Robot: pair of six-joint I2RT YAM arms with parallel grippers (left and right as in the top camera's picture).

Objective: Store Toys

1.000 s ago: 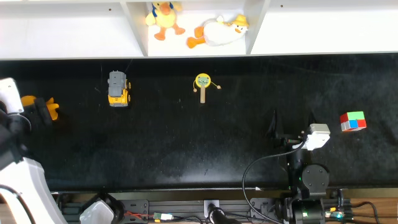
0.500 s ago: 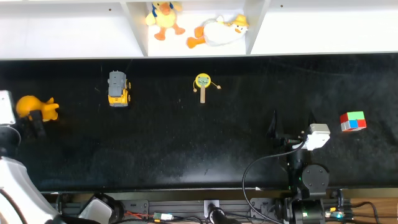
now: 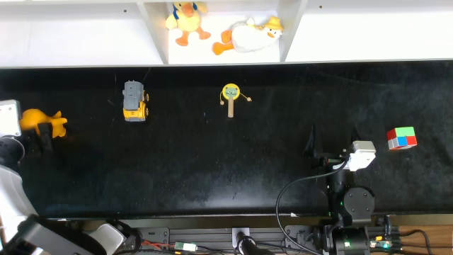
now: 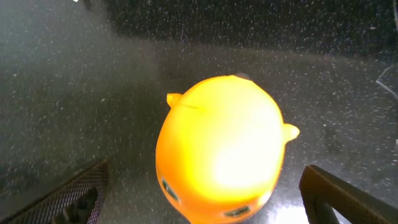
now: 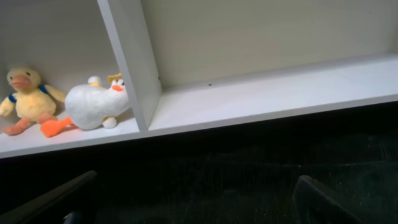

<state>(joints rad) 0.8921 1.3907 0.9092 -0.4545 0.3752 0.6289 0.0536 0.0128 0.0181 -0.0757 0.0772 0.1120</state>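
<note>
Orange round toy (image 4: 221,146) sits at the far left of the black worktop (image 3: 212,163), between the left fingers (image 4: 74,196), which stand wide apart and hold nothing, seemingly placed to close on it; the right fingers (image 5: 56,193), also spread and empty, face the shelf (image 5: 261,93)

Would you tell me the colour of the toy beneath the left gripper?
The toy is orange-yellow, clearest in the left wrist view.

Left end effector (image 3: 44,133) came down — orange toy (image 3: 34,119) now closer.
</note>
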